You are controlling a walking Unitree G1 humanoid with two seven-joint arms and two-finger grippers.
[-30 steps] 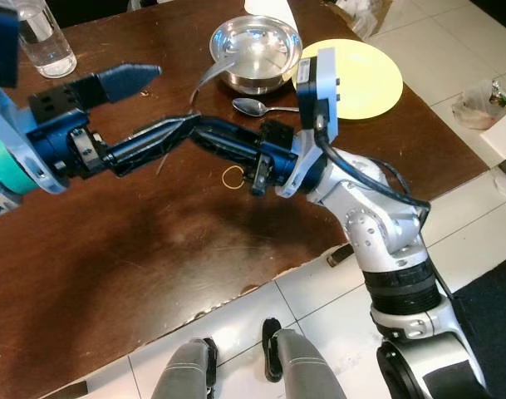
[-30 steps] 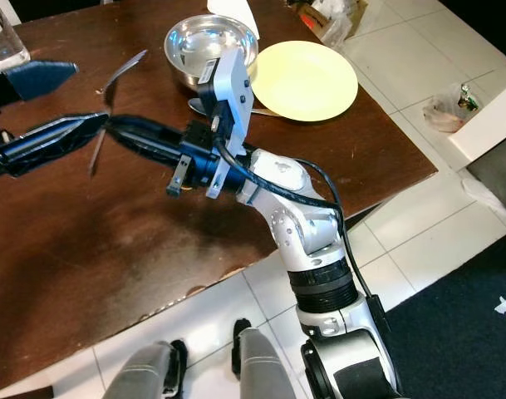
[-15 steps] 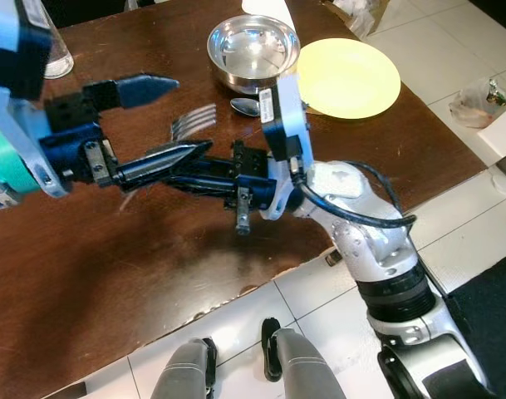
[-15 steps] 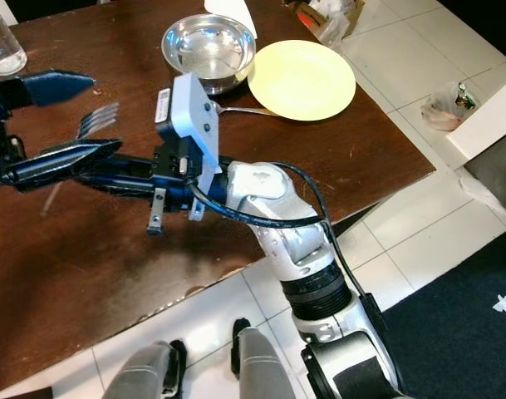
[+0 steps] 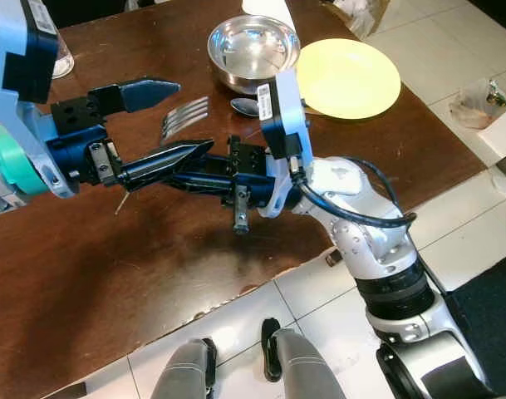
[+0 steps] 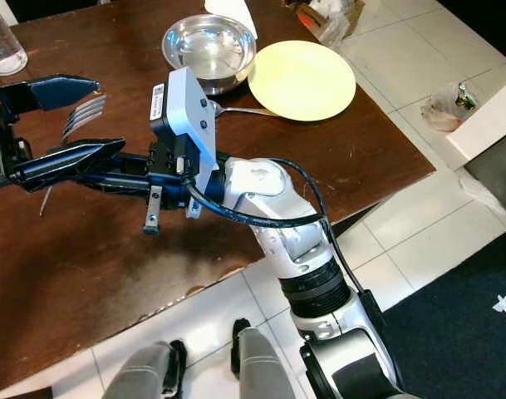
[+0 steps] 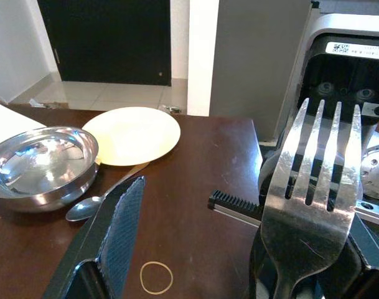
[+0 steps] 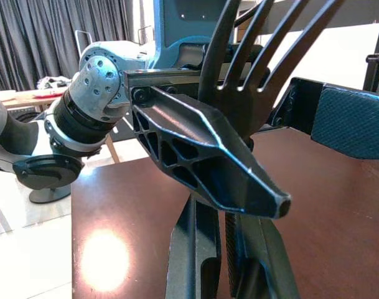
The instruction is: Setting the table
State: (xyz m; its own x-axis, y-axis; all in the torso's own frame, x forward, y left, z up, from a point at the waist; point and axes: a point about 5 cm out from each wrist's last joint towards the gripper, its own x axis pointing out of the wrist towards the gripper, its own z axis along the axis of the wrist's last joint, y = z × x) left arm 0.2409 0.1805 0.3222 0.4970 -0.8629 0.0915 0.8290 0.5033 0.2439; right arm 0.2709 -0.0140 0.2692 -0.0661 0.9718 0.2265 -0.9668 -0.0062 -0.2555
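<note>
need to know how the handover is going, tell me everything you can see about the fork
The fork is shiny silver metal with four tines, held in the air above the dark wooden table, touching nothing on it. Its tines point towards the steel bowl. The right gripper is shut on its handle, while the left gripper is open, its fingers on either side of the fork.

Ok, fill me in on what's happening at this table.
The robot is mid-handover of a fork above the brown table. The right gripper is shut on the fork's handle, tines up, and the left gripper is open around it, one finger either side. Farther back on the table sit a steel bowl, a spoon and a yellow plate. A rubber band lies on the wood.
</note>
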